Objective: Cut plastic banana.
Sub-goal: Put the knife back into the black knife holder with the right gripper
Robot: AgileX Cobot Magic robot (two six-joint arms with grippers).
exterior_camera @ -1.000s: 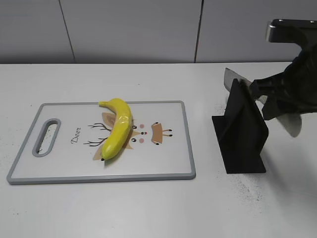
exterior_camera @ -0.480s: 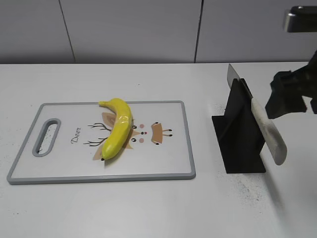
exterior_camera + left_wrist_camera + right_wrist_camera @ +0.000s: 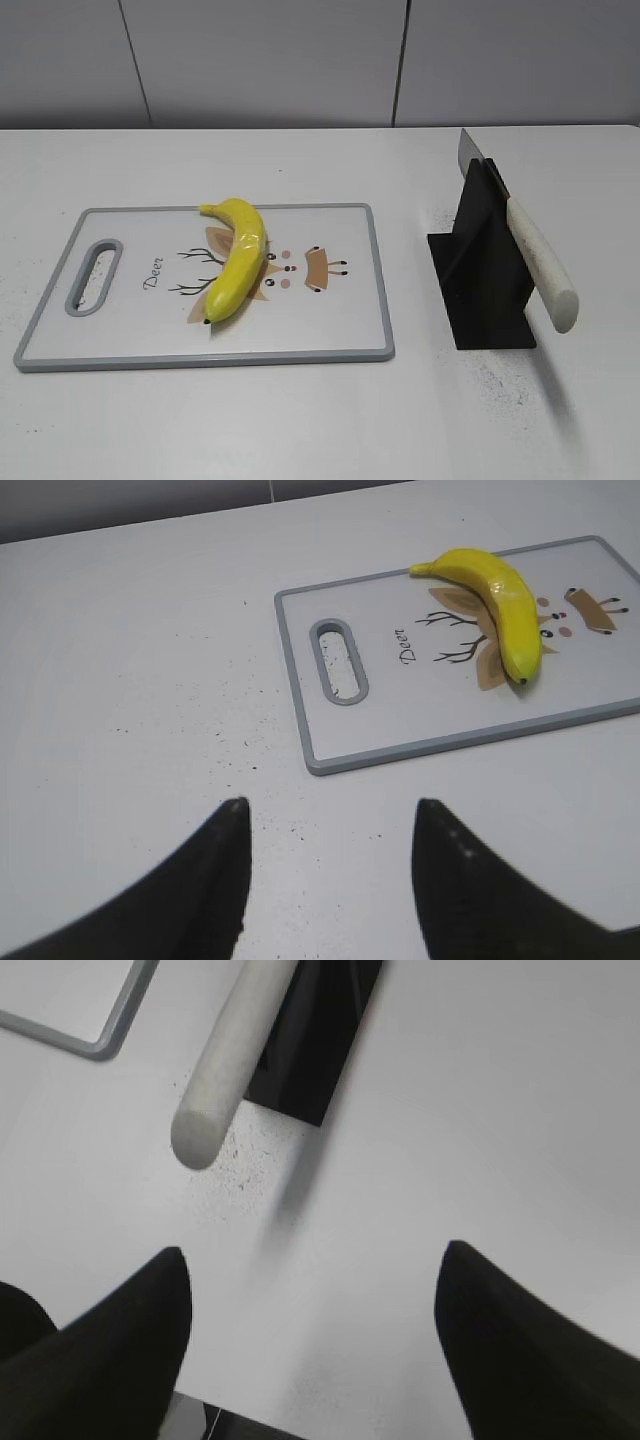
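The plastic banana [image 3: 235,259] lies whole on the white cutting board [image 3: 330,335], near its middle; it also shows in the left wrist view [image 3: 500,607] at the top right. A knife [image 3: 540,262] with a white handle rests in a black stand [image 3: 482,280] right of the board; its handle [image 3: 225,1055] shows in the right wrist view. My left gripper [image 3: 330,815] is open and empty over bare table, left of the board. My right gripper [image 3: 312,1260] is open and empty, near the table's front edge, apart from the knife. Neither gripper shows in the exterior view.
The board [image 3: 330,755] has a grey rim, a handle slot [image 3: 92,277] at its left end and a deer drawing. The white table [image 3: 300,420] carries dark specks around the stand. A grey panelled wall [image 3: 300,60] runs behind it.
The right arm has drawn back to the right and out of the exterior view. The knife stays in its stand. The banana has not moved.
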